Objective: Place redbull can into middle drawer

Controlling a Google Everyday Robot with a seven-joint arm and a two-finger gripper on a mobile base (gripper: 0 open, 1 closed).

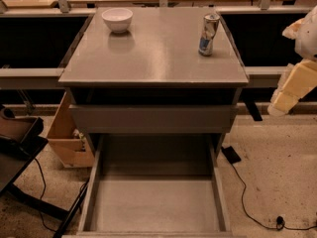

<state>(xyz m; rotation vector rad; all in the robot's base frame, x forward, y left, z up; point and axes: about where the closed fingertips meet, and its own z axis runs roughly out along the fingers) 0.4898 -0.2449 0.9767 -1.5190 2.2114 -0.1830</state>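
**At the Cabinet: Pre-Grasp Status, Can-to-Drawer Transfer**

On the right rear of the tabletop [153, 58] stood the redbull can [209, 33], well apart from the white bowl [117, 19] at the left rear. Its long axis ran near vertical, with a slight lean. My fingers [286, 94] hung at the right edge of the view, beside the cabinet and above tabletop level. They were open. From them the can lay to the left, on the side of the tabletop nearer to them. The middle drawer [153, 207] stood pulled out at the front, below a closed drawer front [151, 118]. The can was not yet in it.

Count: one can, one bowl, one open drawer, one closed drawer front, one arm.

Judgement: the coming move called for a sideways approach to the can.
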